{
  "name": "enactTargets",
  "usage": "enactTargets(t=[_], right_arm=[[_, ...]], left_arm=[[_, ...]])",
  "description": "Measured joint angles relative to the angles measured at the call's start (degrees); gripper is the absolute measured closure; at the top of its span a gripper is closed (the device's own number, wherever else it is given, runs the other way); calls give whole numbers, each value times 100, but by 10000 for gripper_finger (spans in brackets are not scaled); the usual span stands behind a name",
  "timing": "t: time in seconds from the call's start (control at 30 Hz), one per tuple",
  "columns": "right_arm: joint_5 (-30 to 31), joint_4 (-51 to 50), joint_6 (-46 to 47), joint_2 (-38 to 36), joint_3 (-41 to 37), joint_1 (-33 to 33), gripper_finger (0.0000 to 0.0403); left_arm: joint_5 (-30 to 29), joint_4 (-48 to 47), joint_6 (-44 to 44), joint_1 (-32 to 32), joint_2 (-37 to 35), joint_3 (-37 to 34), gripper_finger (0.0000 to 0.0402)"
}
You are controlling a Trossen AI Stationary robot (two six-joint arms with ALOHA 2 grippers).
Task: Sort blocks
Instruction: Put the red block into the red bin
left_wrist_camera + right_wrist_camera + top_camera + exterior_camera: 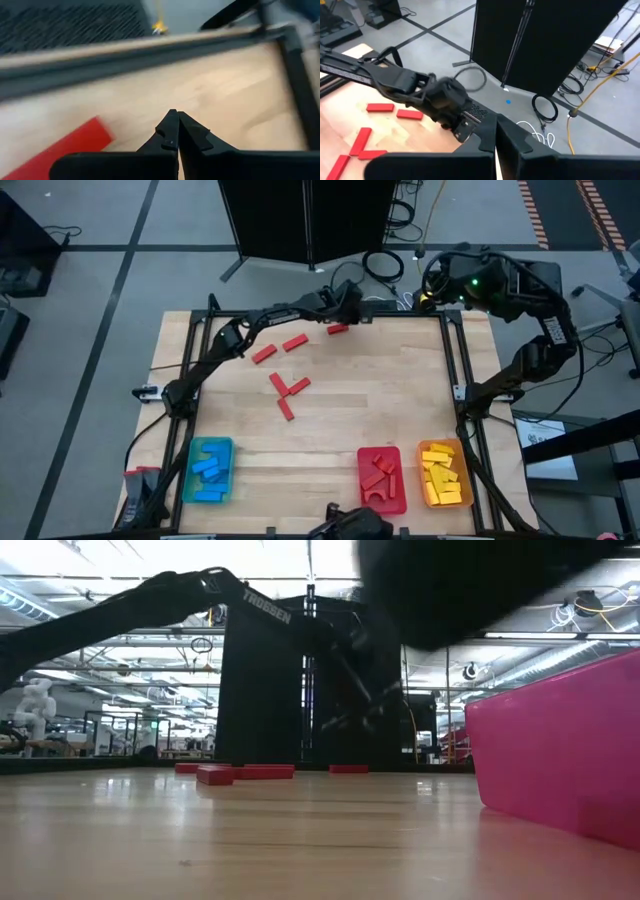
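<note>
Reaching across the far desk [400, 410], my left gripper [173, 121] is clenched empty beside a red block [70, 147]; my right gripper [495, 125] is clenched too.

Tabletop [400, 410]: pale wood w/ visible grain, smooth, low satin sheen; in the low view it mirrors the ceiling lights faintly. Black frame [455, 370] round it: matt metal bars. Red blocks [288, 386]: solid colour, smooth, look like painted wood or plastic, can't tell which; the one just beside the left gripper [175, 125] has a flat matt face. Left gripper fingers: black plastic, matt, w/ moulded edges; right gripper [495, 131] same finish. Red tray [381, 479], blue tray [209, 470], yellow tray [444, 474]: plastic, semi-glossy, slightly see-through; the red tray's wall glows pink in the low view. Floor [120, 240]: smooth grey, dull.
</note>
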Motion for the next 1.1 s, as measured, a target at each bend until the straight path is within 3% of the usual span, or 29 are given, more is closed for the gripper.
enactTargets(t=[0.43,0.83,0.93,1.1], right_arm=[[-160,24,-294,0,0,73,403],[-155,14,-513,0,0,523,403],[-155,13,-536,0,0,656,403],[-128,45,-665,0,0,779,403]], left_arm=[[169,-446,-934,112,415,-7,401],[1081,-478,-2504,548,400,-4,402],[1179,-558,-2208,641,299,-11,402],[618,-2563,-962,999,-130,6,402]])
